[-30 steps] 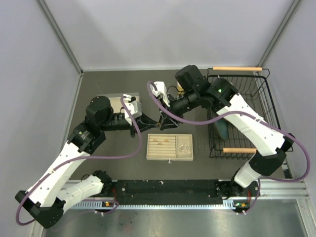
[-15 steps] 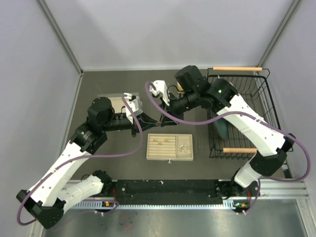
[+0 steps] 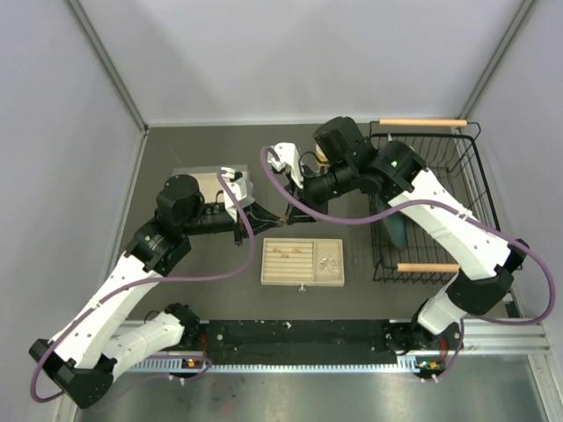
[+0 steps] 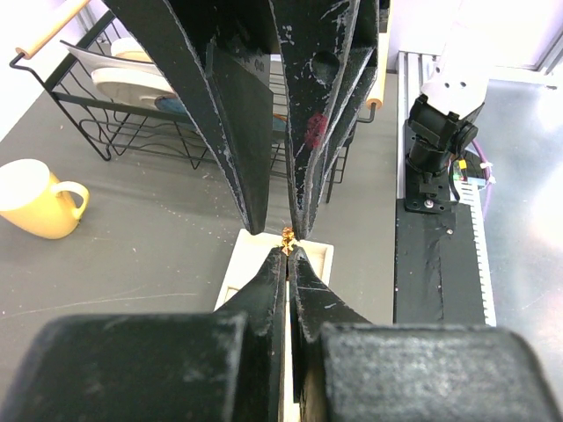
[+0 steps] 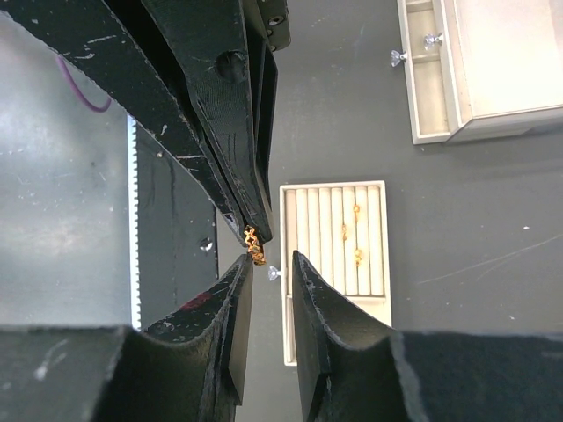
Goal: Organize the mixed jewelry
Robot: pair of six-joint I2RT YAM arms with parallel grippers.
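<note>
- the gold piece [image 4: 287, 236], a ring i think, is pinched in my left gripper's [image 4: 288, 253] closed tips, in the air above the jewelry box [image 3: 286, 272].
- my right gripper [image 5: 272, 260] faces it tip to tip, fingers slightly apart and holding nothing; the piece lies just ahead of the gap, nearer one finger.

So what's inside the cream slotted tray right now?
Three small gold rings sit in the tray's slots, and a silvery cluster in its open compartment. The right gripper hides part of that compartment in its wrist view.
</note>
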